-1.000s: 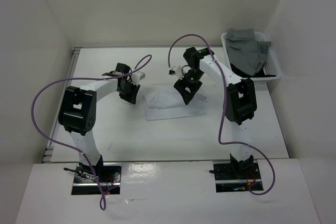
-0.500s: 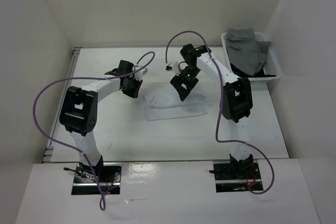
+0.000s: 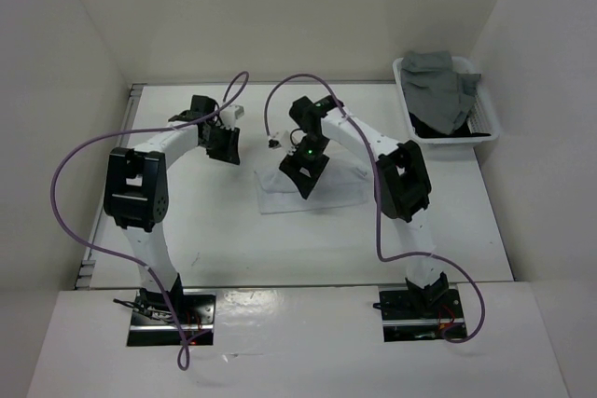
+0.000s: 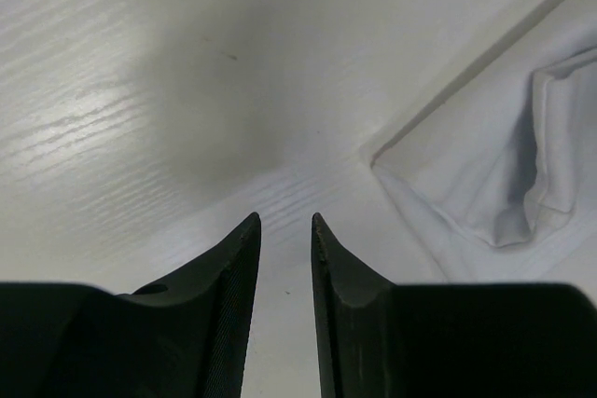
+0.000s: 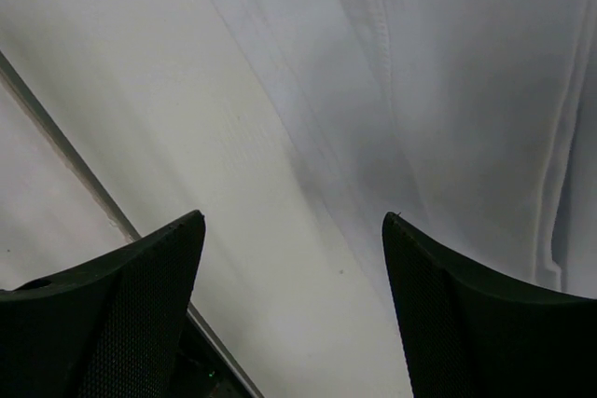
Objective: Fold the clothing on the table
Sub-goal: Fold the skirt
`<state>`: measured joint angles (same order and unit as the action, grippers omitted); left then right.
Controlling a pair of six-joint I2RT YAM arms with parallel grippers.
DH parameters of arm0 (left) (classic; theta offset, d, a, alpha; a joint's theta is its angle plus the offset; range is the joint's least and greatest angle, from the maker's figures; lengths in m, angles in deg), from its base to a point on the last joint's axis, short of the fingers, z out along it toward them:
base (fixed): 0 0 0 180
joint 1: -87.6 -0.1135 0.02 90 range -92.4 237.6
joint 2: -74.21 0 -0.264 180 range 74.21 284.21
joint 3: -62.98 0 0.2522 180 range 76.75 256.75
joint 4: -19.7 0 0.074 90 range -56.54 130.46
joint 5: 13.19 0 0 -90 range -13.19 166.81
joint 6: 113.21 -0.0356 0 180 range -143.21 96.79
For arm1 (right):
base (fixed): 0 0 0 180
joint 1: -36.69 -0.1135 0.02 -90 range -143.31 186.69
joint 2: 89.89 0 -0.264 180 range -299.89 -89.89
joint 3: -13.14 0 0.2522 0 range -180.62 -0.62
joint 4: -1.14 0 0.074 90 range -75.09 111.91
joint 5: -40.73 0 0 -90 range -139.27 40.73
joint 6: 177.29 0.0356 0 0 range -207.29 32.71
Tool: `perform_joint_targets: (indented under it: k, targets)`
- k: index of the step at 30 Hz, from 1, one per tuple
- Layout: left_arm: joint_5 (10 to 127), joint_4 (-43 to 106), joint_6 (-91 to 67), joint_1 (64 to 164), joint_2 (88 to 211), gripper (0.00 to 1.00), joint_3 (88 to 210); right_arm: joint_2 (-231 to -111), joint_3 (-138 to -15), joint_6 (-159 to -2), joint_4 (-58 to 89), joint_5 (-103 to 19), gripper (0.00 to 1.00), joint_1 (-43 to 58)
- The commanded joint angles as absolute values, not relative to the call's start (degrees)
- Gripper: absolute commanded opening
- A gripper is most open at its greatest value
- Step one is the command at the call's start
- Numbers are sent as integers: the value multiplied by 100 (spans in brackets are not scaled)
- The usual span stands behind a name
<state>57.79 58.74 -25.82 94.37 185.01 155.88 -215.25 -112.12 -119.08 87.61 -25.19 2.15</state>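
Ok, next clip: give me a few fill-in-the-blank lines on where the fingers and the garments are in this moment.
1. The right gripper hangs over the clothing, which is ___ in colour.
2. The left gripper holds nothing and hangs over the bare ___.
3. The grey garment and the black garment lie in the ___.
4. The fingers with the narrower gap belong to the ___ gripper.
Missing words: white; table; basket; left.

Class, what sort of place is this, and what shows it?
Probably a robotics lab test cell: a white table boxed in by plain walls, two cabled arms bolted at its edge, and a basket of garments.
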Motion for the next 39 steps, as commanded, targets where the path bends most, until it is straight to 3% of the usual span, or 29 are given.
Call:
perform_joint_targets:
  k: [1, 19, 25, 34, 39]
  targets:
    - [5186, 6088, -2506, 9490, 18557, 36, 15786, -21558, -11278, -11726, 8680, -2773, 81, 329]
    - [4939, 6194, -2506, 9384, 18557, 36, 15787, -21329, -10143, -11322, 7951, -3889, 81, 1437]
    - [4939, 6194, -2558, 9384, 18495, 36, 15734, -21961, -10695, -11138, 7573, -4057, 80, 1437]
    - [4939, 6255, -2558, 9384, 18442, 37, 15796, -23085, -12670, -10725, 7729, -4109, 77, 1331]
    - [4588, 6474, -2716, 9384, 18442, 48, 16041, -23429, -13613, -10610, 8170, -3828, 77, 1331]
